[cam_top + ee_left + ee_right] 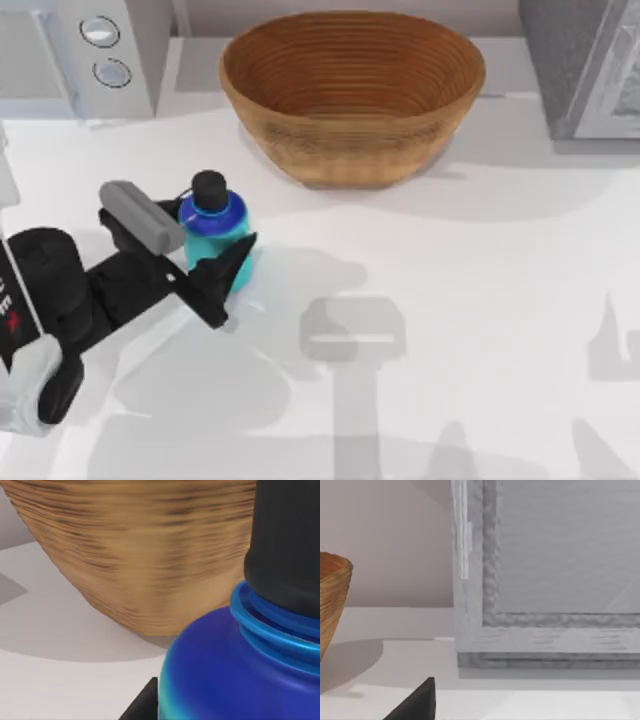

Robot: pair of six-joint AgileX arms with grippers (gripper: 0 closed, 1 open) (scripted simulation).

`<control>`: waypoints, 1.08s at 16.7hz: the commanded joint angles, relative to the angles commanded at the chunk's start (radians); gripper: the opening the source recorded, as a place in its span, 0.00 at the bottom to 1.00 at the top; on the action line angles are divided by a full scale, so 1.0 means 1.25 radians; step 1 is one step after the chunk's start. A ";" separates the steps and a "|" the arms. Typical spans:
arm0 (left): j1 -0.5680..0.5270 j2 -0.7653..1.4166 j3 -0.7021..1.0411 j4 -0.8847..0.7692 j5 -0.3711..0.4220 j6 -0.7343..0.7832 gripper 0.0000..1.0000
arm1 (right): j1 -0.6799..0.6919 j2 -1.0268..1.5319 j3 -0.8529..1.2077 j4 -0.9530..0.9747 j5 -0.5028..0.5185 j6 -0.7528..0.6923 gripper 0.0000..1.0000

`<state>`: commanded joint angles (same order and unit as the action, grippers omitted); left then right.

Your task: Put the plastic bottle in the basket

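The plastic bottle [215,228] stands upright on the white table at the left, cyan with a blue shoulder and a black cap [208,186]. My left gripper [200,250] is shut on it, one finger pressing each side of its body. In the left wrist view the bottle [225,670] sits very close, with the basket's wall [145,555] behind it. The basket [352,60], wide, brown and woven, stands at the back centre, up and to the right of the bottle. A dark edge of my right gripper [415,705] points toward a grey cabinet.
A grey appliance with two round knobs [90,50] stands at the back left. A grey cabinet [585,65] fills the back right corner, seen close as the cabinet [545,570] in the right wrist view. Open white tabletop [450,300] spreads across the middle and right.
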<state>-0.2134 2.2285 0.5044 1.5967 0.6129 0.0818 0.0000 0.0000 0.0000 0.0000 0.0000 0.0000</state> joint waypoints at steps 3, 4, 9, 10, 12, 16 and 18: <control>0.000 0.000 0.000 0.000 0.000 0.000 0.00 | 0.000 0.000 0.000 0.000 0.000 0.000 1.00; 0.000 0.000 0.000 0.000 0.000 0.000 0.00 | 0.000 0.000 0.000 0.000 0.000 0.000 1.00; 0.033 -0.052 -0.027 -0.055 0.038 0.009 0.00 | 0.000 0.000 0.000 0.000 0.000 0.000 1.00; 0.053 -0.083 -0.041 -0.088 0.059 0.011 0.00 | 0.000 0.000 0.000 0.000 0.000 0.000 1.00; 0.105 -0.164 -0.076 -0.169 0.099 0.016 0.00 | 0.000 0.000 0.000 0.000 0.000 0.000 1.00; 0.197 -0.402 -0.139 -0.303 0.164 0.031 0.00 | 0.000 0.000 0.000 0.000 0.000 0.000 1.00; 0.239 -0.537 -0.163 -0.383 0.201 0.045 0.00 | 0.000 0.000 0.000 0.000 0.000 0.000 1.00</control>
<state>0.0852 1.5575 0.3005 1.1176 0.8639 0.1385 0.0000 0.0000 0.0000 0.0000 0.0000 0.0000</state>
